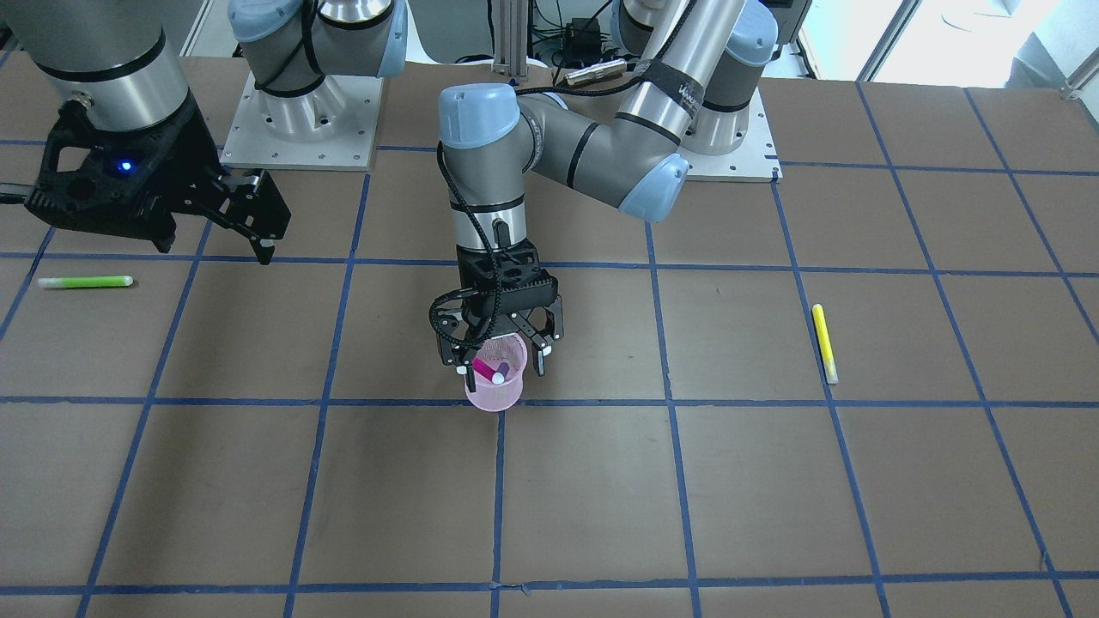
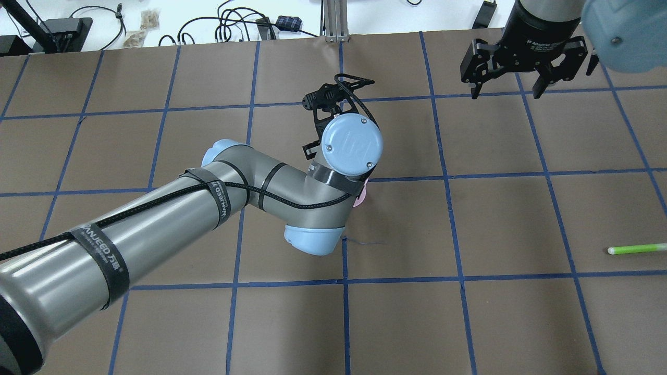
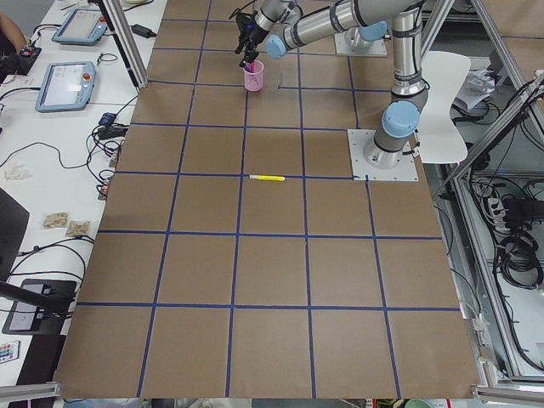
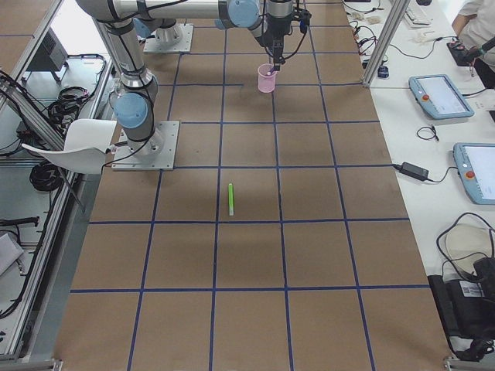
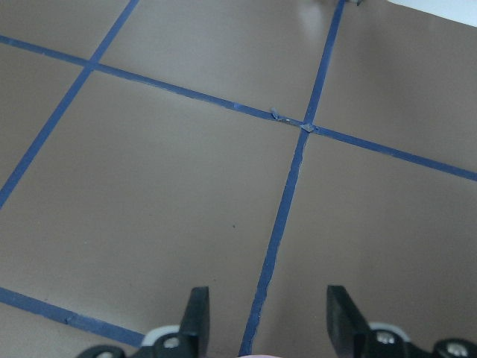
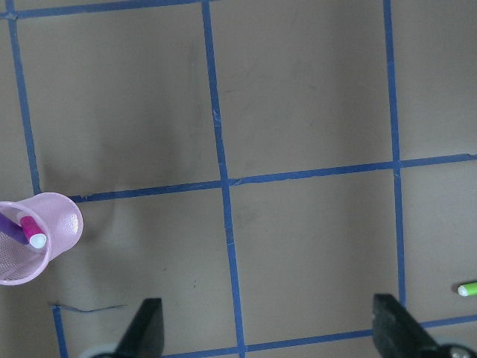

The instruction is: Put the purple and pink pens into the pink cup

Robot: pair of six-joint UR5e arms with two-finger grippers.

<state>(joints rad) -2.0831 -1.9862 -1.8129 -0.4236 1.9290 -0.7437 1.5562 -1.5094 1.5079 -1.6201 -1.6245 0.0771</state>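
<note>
Left tool (image 1: 494, 362) hung spread and empty straight above the cup (image 1: 495, 396), pink pen (image 6: 30, 230) and purple pen (image 6: 9, 223) leaning inside; I judged my retreat vertical.

Brown table (image 1: 773, 481), crossed by a blue tape grid (image 1: 730, 402). Carries a pink cup (image 1: 495, 390), upright at a tape crossing near the middle. Bears a green pen (image 1: 86, 281) flat toward the robot's right end and a yellow pen (image 1: 824, 342) flat toward its left, both well apart from the cup.
</note>
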